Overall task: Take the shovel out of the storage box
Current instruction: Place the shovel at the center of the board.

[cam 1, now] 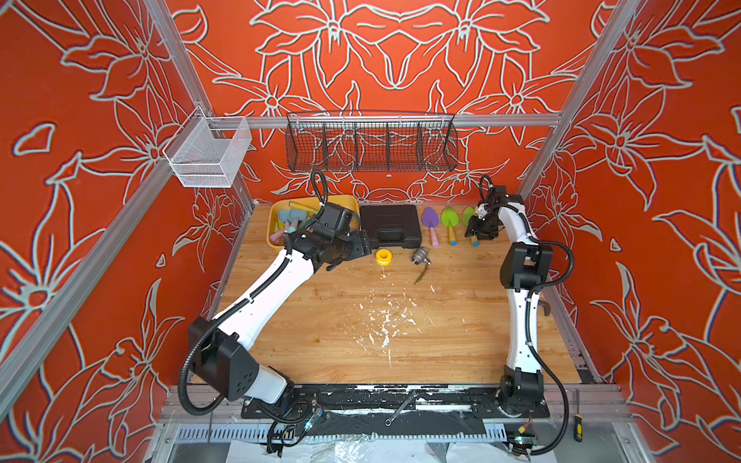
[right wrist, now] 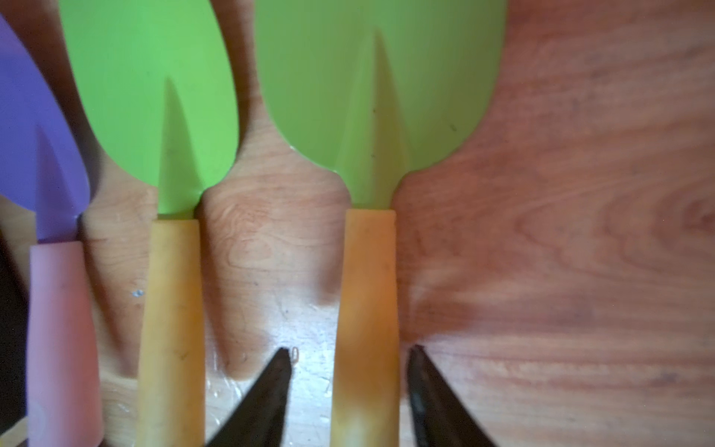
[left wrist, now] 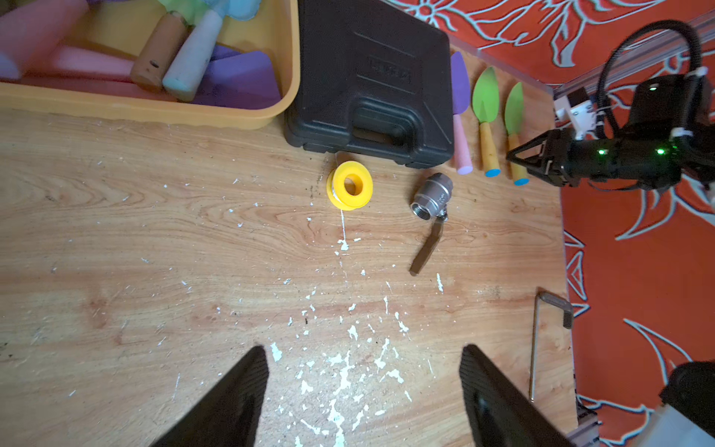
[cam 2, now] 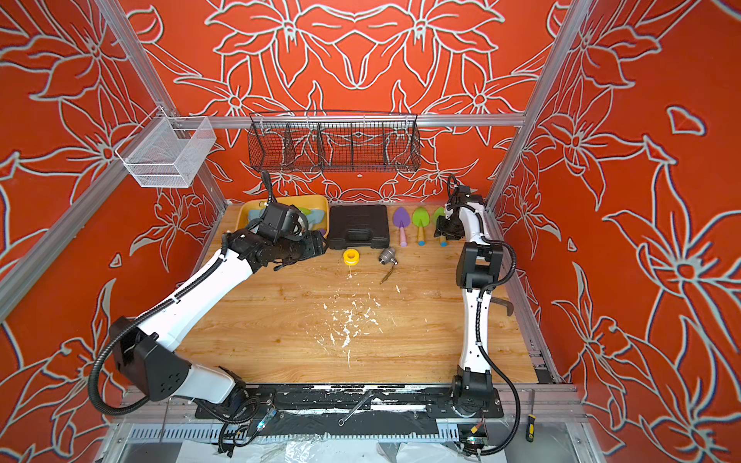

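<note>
Letting go cleanly looks like the step in hand. Your right gripper (right wrist: 350, 348) straddles the yellow handle (right wrist: 367, 278) of the green shovel (right wrist: 379, 96) with its jaws parted. Bare bench (right wrist: 561, 232) shows between one fingertip and the handle, and the opposite tip sits just beside it, so nothing appears clamped.

That shovel lies flat on the bench, out of the storage box (cam 1: 272, 234). It is on the side of the black tool case (cam 1: 391, 226) away from the box, the farthest of three shovels from the case. The second green shovel (right wrist: 154, 96) lies between it and the purple shovel (right wrist: 35, 135), which lies just beside the case.

Spread the jaws wider before you move, so neither pad drags the handle. Then lift straight up rather than sideways; a sweep toward the case would likely knock the second green shovel out of line.

Your left gripper (left wrist: 363, 348) hangs wide open and empty over bare bench in front of the case, toward the arm bases. More handles lie in the storage box, just beside the case's other side, so that is probably its next reach.
</note>
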Available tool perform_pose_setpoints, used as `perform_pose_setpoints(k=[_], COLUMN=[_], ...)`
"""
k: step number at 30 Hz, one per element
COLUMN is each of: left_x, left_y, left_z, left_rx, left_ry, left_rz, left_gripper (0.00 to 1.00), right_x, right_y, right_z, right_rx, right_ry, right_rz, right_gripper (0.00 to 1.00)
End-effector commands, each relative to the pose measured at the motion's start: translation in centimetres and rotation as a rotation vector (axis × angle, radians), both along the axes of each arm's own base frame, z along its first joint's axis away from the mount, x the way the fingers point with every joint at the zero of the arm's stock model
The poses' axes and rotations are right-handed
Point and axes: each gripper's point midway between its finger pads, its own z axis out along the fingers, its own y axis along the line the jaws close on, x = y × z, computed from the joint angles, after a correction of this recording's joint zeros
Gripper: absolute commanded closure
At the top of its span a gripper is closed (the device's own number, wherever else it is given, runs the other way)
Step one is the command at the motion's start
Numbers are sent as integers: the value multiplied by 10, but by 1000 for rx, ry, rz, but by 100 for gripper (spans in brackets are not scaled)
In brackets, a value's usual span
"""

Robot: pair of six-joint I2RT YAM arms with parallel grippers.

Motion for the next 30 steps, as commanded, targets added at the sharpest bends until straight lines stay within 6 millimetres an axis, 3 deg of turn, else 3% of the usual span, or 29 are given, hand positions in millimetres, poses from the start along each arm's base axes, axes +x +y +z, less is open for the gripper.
perform_pose_setpoints(k=[1, 5, 10, 15, 19, 26, 30], left_x=[18, 39, 71, 104, 133, 168, 177], left_y=[23, 52, 84, 96, 95, 106, 114], left_z=[10, 15, 18, -10, -42, -91, -109], left_rx=[35, 114, 234, 278, 324, 352, 340], left_ry=[-1, 27, 43, 139, 188, 255, 269], left_rz=[89, 129, 101, 75, 57, 112, 136], left_gripper=[21, 21, 21, 22, 26, 41, 47], right_x=[6, 2, -24, -66, -102, -154, -175], right_y=[1, 7, 17, 42, 82, 135, 152], right_z=[40, 84, 132, 166, 194, 217, 210], right_rx=[16, 36, 45, 69, 172, 289, 326], right_ry=[-80, -169, -230, -231, -276, -314, -291], right_rz=[-5, -26, -19, 21, 84, 139, 150], right_gripper=[40, 31, 25, 24, 24, 23, 24])
